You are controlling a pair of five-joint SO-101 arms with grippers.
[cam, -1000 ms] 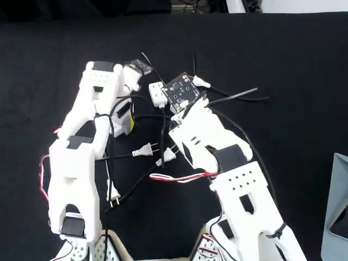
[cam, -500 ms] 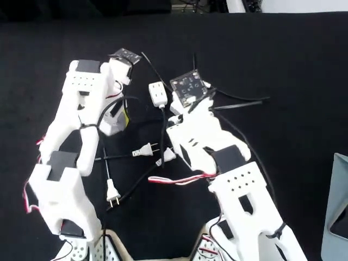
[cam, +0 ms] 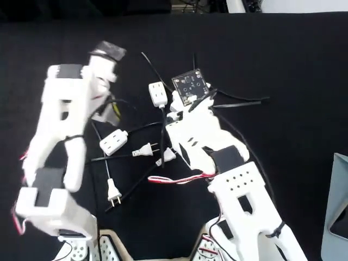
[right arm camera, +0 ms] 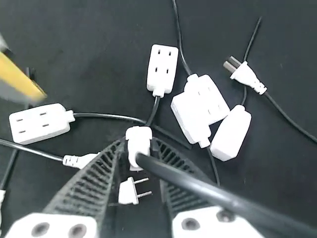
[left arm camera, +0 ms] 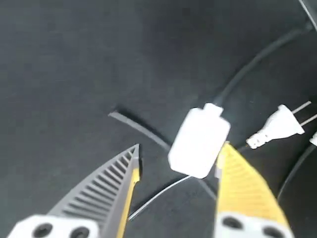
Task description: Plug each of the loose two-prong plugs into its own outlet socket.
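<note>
Soft, even light falls on the black table, probably from overhead, since the cloth swallows nearly every shadow and gives back no glare. The white arms stand out bright against it, their upper faces near washed out. In the wrist views a socket and a plug glow pale and flat, with a faint sheen on the black cable.

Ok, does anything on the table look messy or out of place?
Nothing looks damaged, but the black cords cross in a tangle mid-table. A white plug lies loose among them, near an outlet socket and not plugged in.
</note>
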